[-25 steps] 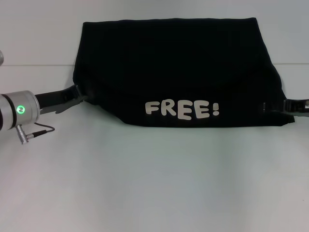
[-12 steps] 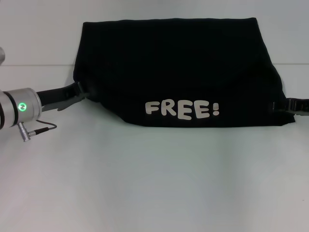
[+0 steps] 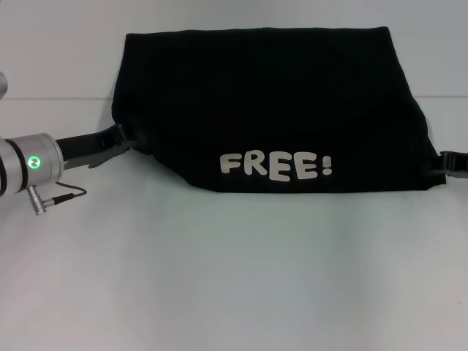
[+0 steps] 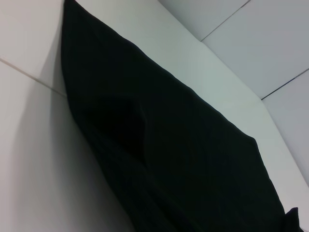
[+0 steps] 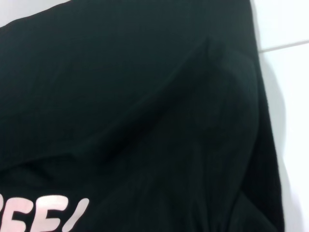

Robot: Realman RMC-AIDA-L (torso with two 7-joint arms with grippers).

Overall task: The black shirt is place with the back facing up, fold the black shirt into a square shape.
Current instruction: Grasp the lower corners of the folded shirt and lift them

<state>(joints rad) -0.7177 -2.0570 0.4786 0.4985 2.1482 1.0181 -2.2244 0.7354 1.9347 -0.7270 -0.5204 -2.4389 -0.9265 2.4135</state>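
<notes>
1. The black shirt [image 3: 267,110] lies folded on the white table [image 3: 234,278], lettering nearest me.
2. My left gripper [image 3: 121,142], fingers apart, sits beside its left edge.
3. My right gripper [image 3: 447,162] flanks the right edge; grip indeterminable.

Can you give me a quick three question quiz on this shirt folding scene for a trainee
1. True or false: the cream FREE! lettering on the black shirt faces up.
2. Where is the left gripper? A) at the shirt's left edge B) over the lettering C) on the shirt's far edge
3. Fill in: the right gripper sits at the shirt's ____ edge.

Key: 1 true; 2 A; 3 right.
</notes>
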